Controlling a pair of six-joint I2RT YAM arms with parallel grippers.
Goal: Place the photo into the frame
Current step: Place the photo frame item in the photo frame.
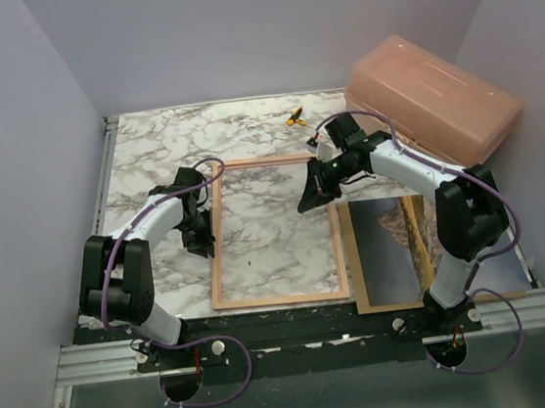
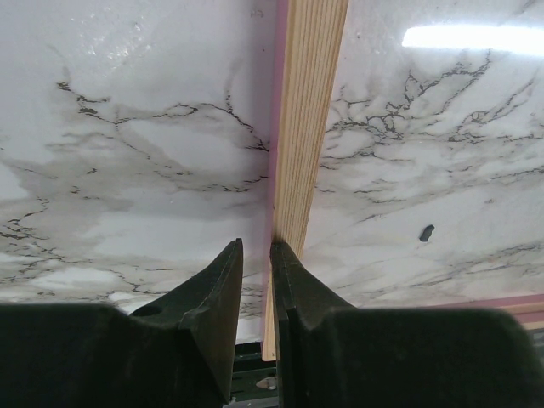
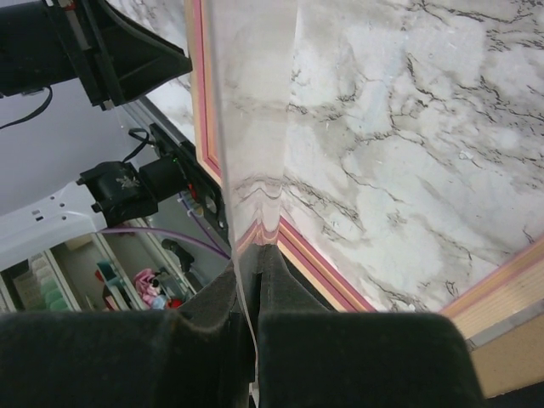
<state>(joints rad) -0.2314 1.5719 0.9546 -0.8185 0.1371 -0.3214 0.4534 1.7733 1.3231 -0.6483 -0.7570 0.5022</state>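
Your left hand [image 1: 201, 240] is at the left rail of the frame [image 1: 282, 301], which lies back-up on the surface [image 1: 148, 149]. Your right hand [image 1: 309, 200] pinches a clear sheet [image 3: 251, 127] above its right rail. The photo [image 1: 386, 245] lies just right of it, on a brown board [image 1: 392, 302].

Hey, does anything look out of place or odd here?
One thing: the right gripper pinches a clear sheet over the frame, while the photo lies outside it on the brown board.
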